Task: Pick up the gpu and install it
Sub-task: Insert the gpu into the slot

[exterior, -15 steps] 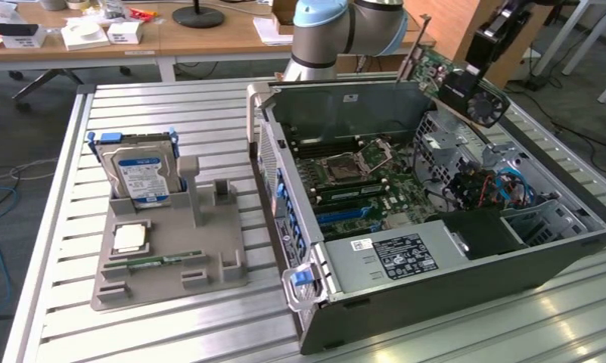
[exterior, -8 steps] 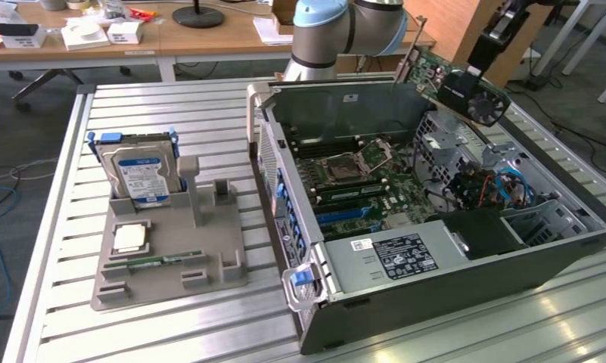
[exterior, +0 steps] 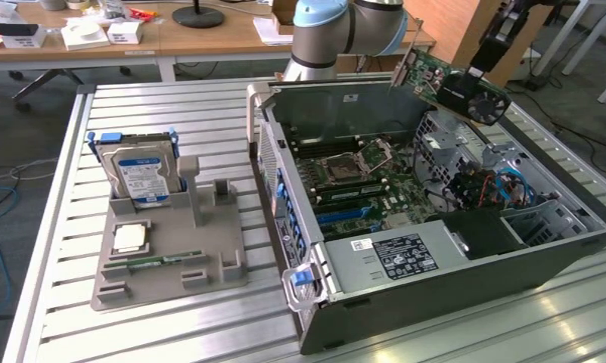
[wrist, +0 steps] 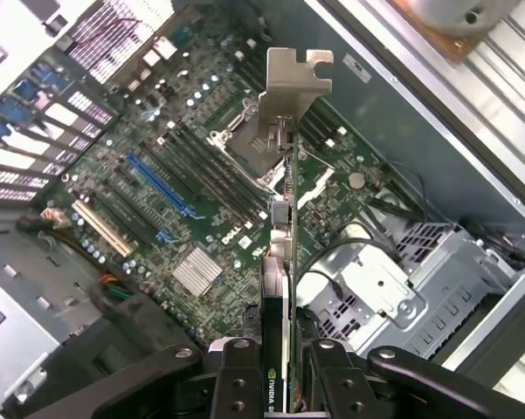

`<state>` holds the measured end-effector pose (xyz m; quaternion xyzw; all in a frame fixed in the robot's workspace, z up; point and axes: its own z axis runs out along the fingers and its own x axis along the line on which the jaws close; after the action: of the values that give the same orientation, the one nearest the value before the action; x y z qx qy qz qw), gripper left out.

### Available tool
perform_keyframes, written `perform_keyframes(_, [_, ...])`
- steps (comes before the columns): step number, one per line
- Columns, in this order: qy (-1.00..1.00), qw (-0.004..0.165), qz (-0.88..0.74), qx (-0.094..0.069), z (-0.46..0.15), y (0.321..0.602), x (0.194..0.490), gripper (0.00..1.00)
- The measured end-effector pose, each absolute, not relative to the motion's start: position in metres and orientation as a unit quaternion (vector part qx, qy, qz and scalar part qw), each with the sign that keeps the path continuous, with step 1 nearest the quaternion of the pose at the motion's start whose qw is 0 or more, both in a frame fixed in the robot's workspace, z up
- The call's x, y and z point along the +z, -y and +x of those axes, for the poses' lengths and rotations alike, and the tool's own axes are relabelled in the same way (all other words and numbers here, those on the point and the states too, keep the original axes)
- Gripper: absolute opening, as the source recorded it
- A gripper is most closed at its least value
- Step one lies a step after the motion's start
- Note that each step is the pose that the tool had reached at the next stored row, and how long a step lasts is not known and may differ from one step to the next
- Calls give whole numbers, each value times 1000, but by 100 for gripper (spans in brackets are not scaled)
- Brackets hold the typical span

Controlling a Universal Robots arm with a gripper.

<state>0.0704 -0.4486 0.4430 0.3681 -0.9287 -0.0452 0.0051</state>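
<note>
The gpu point(exterior: 446, 82) is a green card with a black fan face and a silver bracket point(wrist: 294, 83). It hangs in the air above the far right corner of the open computer case point(exterior: 282, 162). My gripper point(exterior: 472, 74) is shut on the card's fan end. In the wrist view the gpu point(wrist: 282, 262) runs edge-on between the black fingers point(wrist: 236, 375), bracket end away from me. Below it lies the green motherboard point(wrist: 201, 201) with its blue slot point(wrist: 162, 188) and the processor socket point(wrist: 245, 144). The card is well clear of the board.
A grey parts holder point(exterior: 166, 261) on the slatted metal table point(exterior: 161, 113) at the exterior view's left carries a silver hard drive point(exterior: 138, 172), a processor chip point(exterior: 131, 238) and a RAM stick point(exterior: 166, 259). The case holds a drive cage point(wrist: 393, 288) and cables point(exterior: 484, 189). Wooden desks stand behind.
</note>
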Motion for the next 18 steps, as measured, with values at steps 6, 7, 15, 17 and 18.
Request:
perform_keyframes(6, [914,8,404,-42,70,449,443,25])
perform_keyframes(7, [911,8,409,-42,70,449,443,25])
perform_keyframes(15, [892,13,450,-36,70,449,443,25])
perform_keyframes(17, [888,14,459,-35,70,449,443,25])
perform_keyframes(18, [885,14,464,-34,70,449,443,25])
